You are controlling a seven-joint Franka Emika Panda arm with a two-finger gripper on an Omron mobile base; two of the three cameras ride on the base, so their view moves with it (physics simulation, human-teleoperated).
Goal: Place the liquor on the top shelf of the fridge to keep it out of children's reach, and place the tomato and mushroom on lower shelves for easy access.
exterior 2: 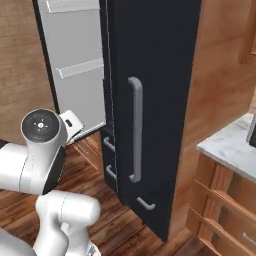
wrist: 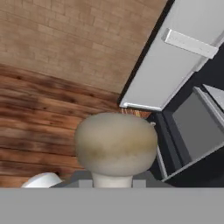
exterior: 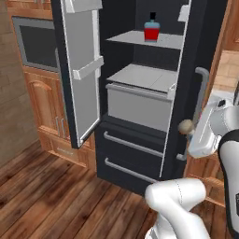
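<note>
**Mushroom carried before the open fridge**

The hand (exterior: 190, 132) is clenched on the small pale beige mushroom (exterior: 186, 126), held in the air at 3 o'clock of the tall black fridge (exterior: 140, 154) with its door open. Beyond, at 12 o'clock, the squat red-and-blue liquor bottle (exterior: 151, 29) stands upright on the thin light grey top shelf (exterior: 128, 38).

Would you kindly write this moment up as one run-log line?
pincer: shut on mushroom | mushroom: outside fridge, right of open compartment | liquor: upright on top shelf | fridge left door: open
</note>
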